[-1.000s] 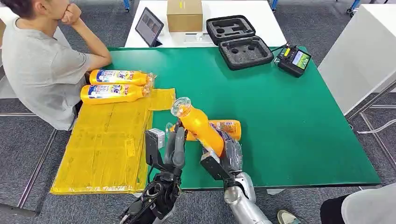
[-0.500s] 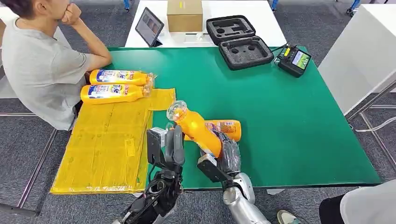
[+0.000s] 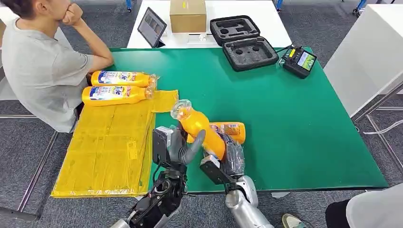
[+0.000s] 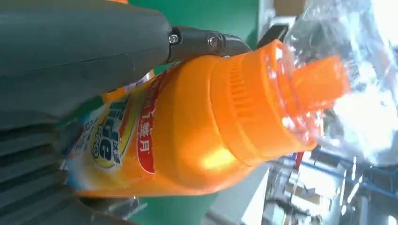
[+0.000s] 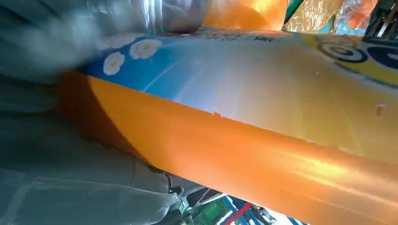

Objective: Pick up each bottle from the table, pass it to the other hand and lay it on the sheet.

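Note:
An orange bottle (image 3: 202, 130) with a clear-wrapped cap is tilted above the green table (image 3: 294, 123), cap pointing to the far left. My right hand (image 3: 232, 159) grips its lower body, the label (image 5: 258, 117) close against the right hand (image 5: 70, 187). My left hand (image 3: 183, 147) holds its fingers open around the bottle's upper body; in the left wrist view the left hand (image 4: 70, 61) presses on the bottle (image 4: 187, 140) near its shoulder. Another orange bottle (image 3: 233, 129) lies on the table behind. Two bottles (image 3: 121, 78) (image 3: 114, 94) lie at the far end of the yellow sheet (image 3: 109, 147).
A person (image 3: 43, 66) sits at the table's left side, elbow by the two laid bottles. At the far edge are an open black foam case (image 3: 244, 42), a handheld controller (image 3: 298, 61), a tablet (image 3: 152, 26) and a cardboard box (image 3: 187, 14).
My left hand has moved, its open fingers now around the bottle. The right hand has shifted the bottle slightly toward the left hand.

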Tool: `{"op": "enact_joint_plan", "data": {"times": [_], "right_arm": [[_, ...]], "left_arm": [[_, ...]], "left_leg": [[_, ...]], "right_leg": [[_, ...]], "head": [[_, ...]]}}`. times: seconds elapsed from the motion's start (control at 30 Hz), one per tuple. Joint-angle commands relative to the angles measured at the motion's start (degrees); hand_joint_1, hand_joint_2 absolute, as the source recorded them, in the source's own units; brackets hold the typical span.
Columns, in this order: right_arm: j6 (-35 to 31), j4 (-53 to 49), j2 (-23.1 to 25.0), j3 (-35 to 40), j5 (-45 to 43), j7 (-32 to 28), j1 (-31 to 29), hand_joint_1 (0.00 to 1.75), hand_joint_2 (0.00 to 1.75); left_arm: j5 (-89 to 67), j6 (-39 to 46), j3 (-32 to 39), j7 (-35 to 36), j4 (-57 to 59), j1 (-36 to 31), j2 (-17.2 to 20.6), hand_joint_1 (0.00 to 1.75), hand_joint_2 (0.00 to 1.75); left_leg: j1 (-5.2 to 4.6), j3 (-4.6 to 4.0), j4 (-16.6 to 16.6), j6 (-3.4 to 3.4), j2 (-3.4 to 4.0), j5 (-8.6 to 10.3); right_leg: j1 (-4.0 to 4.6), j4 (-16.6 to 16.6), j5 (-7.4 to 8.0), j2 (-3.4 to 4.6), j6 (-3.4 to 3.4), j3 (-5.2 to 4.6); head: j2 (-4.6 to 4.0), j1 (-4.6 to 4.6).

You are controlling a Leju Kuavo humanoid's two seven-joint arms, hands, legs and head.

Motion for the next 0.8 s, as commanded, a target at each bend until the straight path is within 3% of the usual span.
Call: {"op": "enact_joint_plan", "data": {"times": [0.03, 0.37, 0.57, 0.67, 0.8], "right_arm": [[1.38, 1.20, -0.21, 5.65, -2.69, 1.14, -1.25, 1.73, 1.75], [0.11, 2.79, -0.11, 6.60, -1.55, 0.71, -2.09, 1.71, 1.75], [0.11, -1.14, 2.93, -0.99, 15.06, 1.74, -0.22, 1.71, 1.75], [0.11, -1.35, 3.62, -1.43, 16.46, 1.26, -0.03, 1.73, 1.75], [0.11, -2.82, 4.88, -3.15, 18.94, -0.97, 0.81, 1.75, 1.75]], "left_arm": [[-7.30, 6.19, -2.73, -2.19, 2.45, -0.90, 0.71, 0.00, 1.75], [-9.70, 5.04, -0.21, -2.19, 3.19, 0.67, -0.09, 0.00, 1.75], [-10.29, 5.20, 1.90, -2.19, 4.18, -0.11, -0.82, 0.00, 1.75], [-8.40, 4.28, 1.95, -2.19, 4.84, -0.54, -0.85, 0.00, 1.75], [-0.05, -2.59, 0.48, 2.94, 5.98, -1.27, -0.83, 0.00, 1.75]], "left_leg": [[0.06, 0.32, 0.00, -0.13, -0.02, -0.15], [0.04, 0.26, 0.00, -0.09, 0.05, -0.13], [0.05, 0.18, 0.01, -0.10, 0.02, -0.10], [0.05, 0.14, 0.03, -0.09, -0.02, -0.09], [0.05, 0.12, 0.01, -0.08, -0.06, -0.06]], "right_leg": [[0.04, 0.00, -0.14, 0.06, -0.11, 0.31], [0.03, -0.01, -0.09, 0.11, -0.08, 0.25], [0.04, 0.01, -0.08, 0.07, -0.08, 0.17], [0.04, 0.03, -0.09, 0.03, -0.07, 0.14], [0.05, 0.01, -0.07, -0.01, -0.06, 0.12]], "head": [[0.00, 0.02], [0.00, 0.02], [0.00, 0.02], [0.00, 0.02], [0.00, 0.02]]}}
